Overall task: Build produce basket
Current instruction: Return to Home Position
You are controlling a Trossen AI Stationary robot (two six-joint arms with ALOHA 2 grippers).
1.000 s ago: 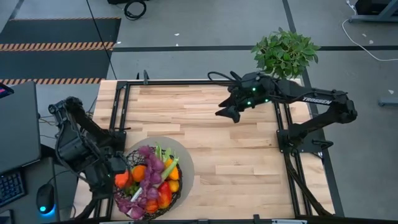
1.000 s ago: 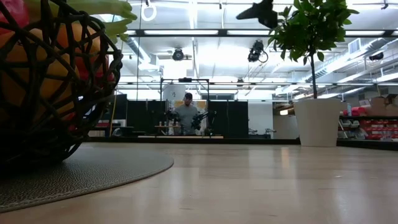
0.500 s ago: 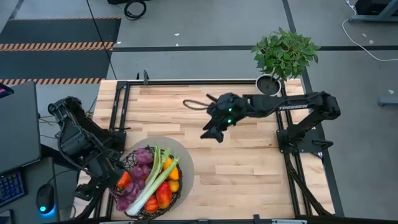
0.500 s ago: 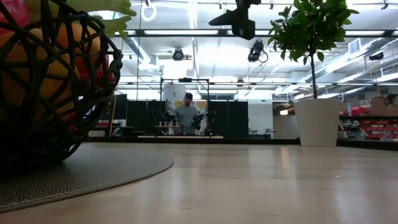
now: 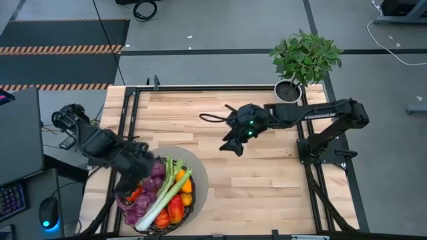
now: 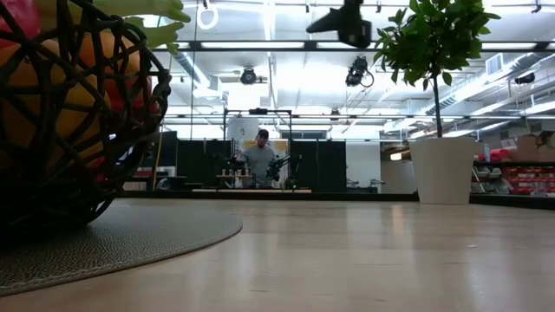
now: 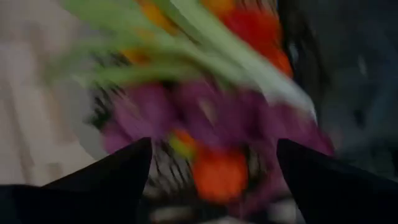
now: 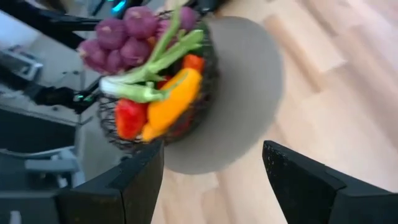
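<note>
You have the wire basket (image 6: 52,195) on a round grey mat (image 5: 198,162) at the worktop's (image 5: 267,193) left side. It is heaped with produce (image 5: 175,208), with a celery stalk (image 5: 163,193) lying across the purple, orange and red pieces. Your left tool (image 7: 212,143) hangs over the basket's left rim, fingers apart and empty. Your right tool (image 5: 232,147) hovers above the worktop's middle, fingers apart, holding nothing.

The dark wire basket (image 6: 52,186) stands upright on a round grey mat at the table's left front corner, heaped with produce: green celery (image 5: 165,191) slanting across the top, purple onions (image 5: 158,172) beside it, red and orange pieces underneath
</note>
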